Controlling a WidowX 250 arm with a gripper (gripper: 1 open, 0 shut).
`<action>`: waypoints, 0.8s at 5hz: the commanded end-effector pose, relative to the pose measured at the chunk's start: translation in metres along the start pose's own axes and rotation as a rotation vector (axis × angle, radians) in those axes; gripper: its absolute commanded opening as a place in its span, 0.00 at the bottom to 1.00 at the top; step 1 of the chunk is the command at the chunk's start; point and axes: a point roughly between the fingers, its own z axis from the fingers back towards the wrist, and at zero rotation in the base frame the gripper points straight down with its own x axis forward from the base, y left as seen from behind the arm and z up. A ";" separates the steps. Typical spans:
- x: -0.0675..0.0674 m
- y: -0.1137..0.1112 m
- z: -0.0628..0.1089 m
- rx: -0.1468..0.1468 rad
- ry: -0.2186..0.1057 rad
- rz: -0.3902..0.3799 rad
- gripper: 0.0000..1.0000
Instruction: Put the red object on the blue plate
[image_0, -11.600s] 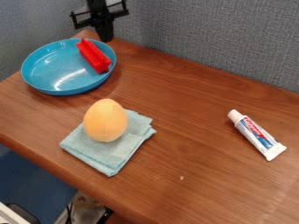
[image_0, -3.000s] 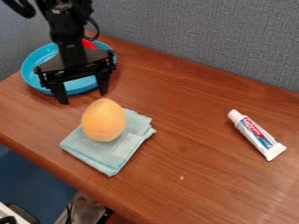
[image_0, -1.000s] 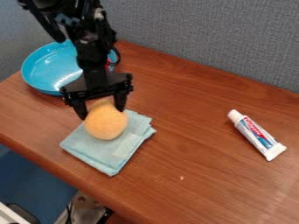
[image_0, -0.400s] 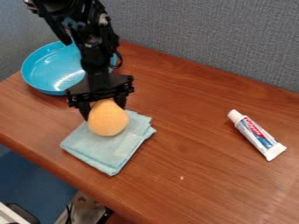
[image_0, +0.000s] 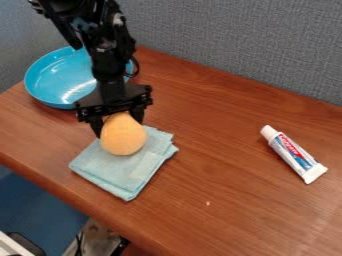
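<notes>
A glossy round blue plate (image_0: 54, 82) with a raised rim sits far left. Beside it, the black gripper (image_0: 118, 112) straddles a smooth orange egg-shaped ball (image_0: 123, 136) on a soft folded teal cloth (image_0: 127, 162), jaws spread, not clamped. The red object is hidden. A toothpaste tube (image_0: 293, 152) lies right.

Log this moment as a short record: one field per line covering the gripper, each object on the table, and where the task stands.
gripper: pointing down, jaws apart on either side of the orange egg-shaped object
orange egg-shaped object: resting on the teal cloth
teal cloth: folded, near the table's front edge
blue plate: back left, partly behind the arm
red object: not visible in this view
toothpaste tube: lying flat at the right
table: brown wood
task status: cannot be confirmed from this view
</notes>
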 end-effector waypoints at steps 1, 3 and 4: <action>-0.004 0.010 0.000 0.025 0.048 -0.001 0.00; 0.000 0.010 0.012 0.015 0.058 -0.009 0.00; 0.001 0.010 0.016 0.011 0.065 -0.010 0.00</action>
